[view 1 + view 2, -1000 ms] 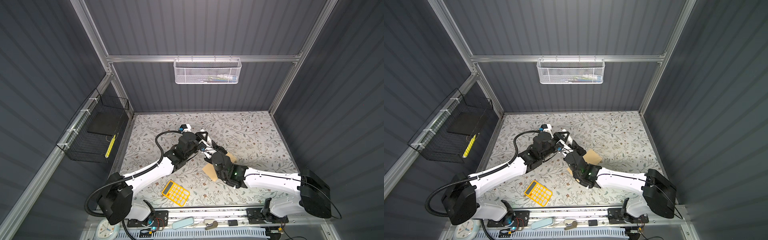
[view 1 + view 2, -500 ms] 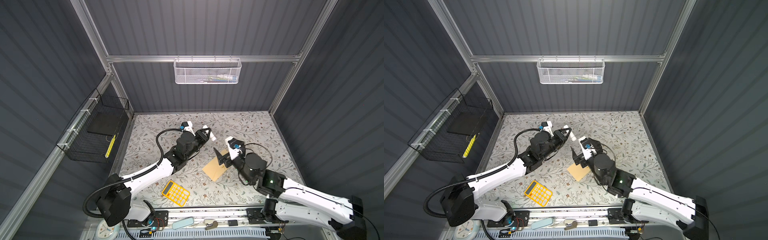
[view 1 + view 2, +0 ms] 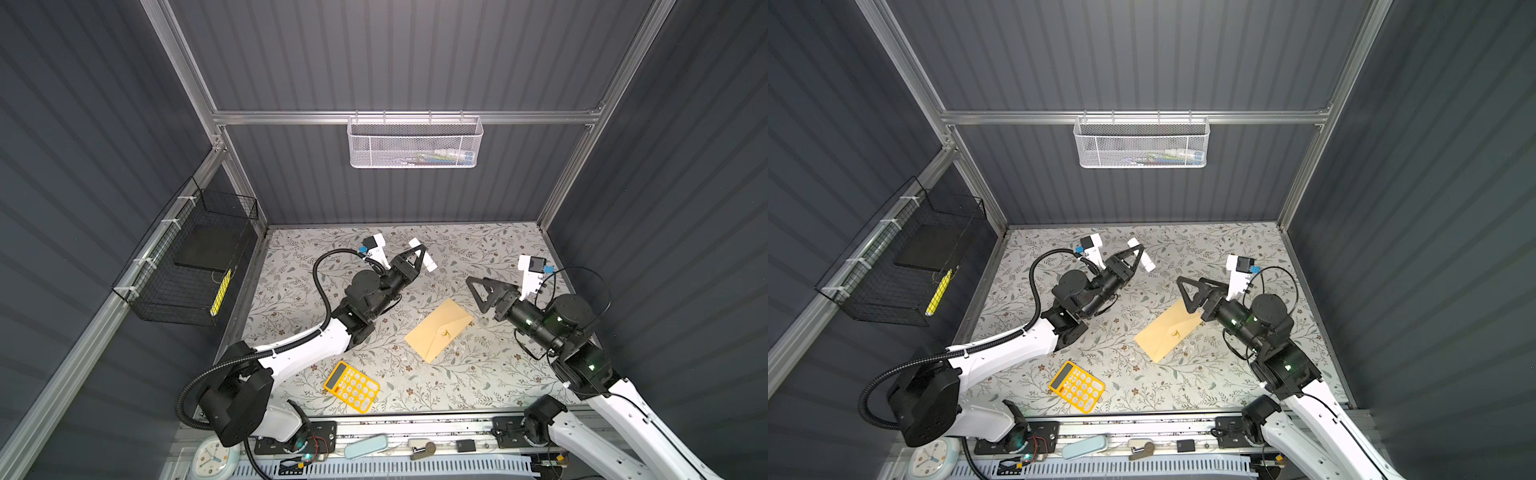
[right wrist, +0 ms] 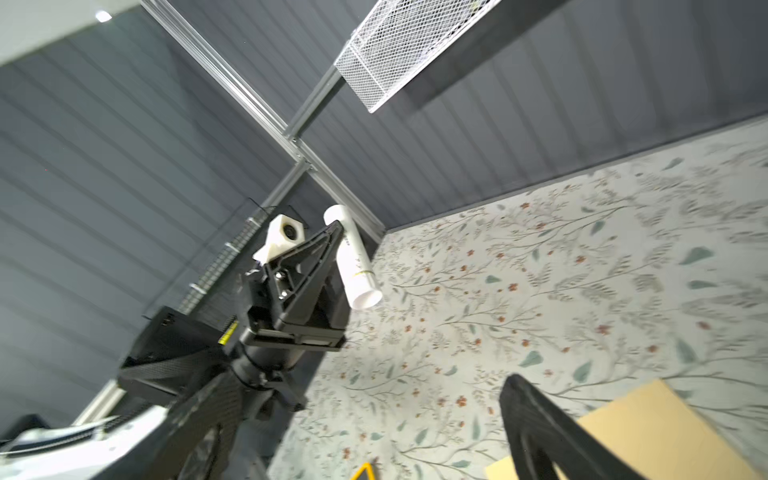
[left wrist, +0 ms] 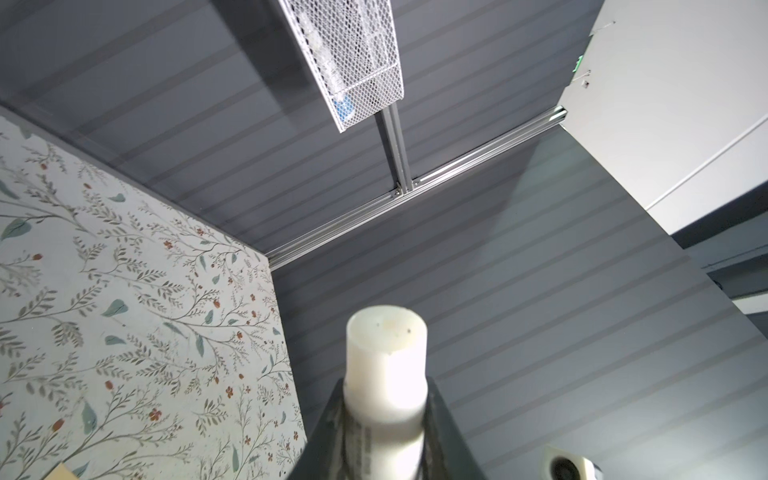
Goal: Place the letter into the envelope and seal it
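Near the middle of the floral-patterned bench (image 3: 478,249), between your two arms, the tan kraft-paper envelope (image 3: 438,330) lay flat, its triangular flap folded down with a small dark-gold mark at its tip. Your left hand (image 3: 419,253), up toward the back wall and well apart from the envelope, was clenched on the white cylindrical glue-stick tube (image 3: 429,263), whose blunt end stood out past the fingers in the left wrist view. Your right hand (image 3: 477,296) hung near the envelope's far corner, jaws spread wide, holding nothing; it was well above the paper. Step in hand, by judgement: sealing, late in the task, since the flap was down and no loose sheet lay on the bench. Next move, by judgement: bring the open right hand to the free end of the glue-stick tube and grip it. Not resolved: the thin white paper letter appeared in no view, so you could only presume it inside; whether glue held the flap could not be told; the right wrist view cut off all but one corner of the envelope.
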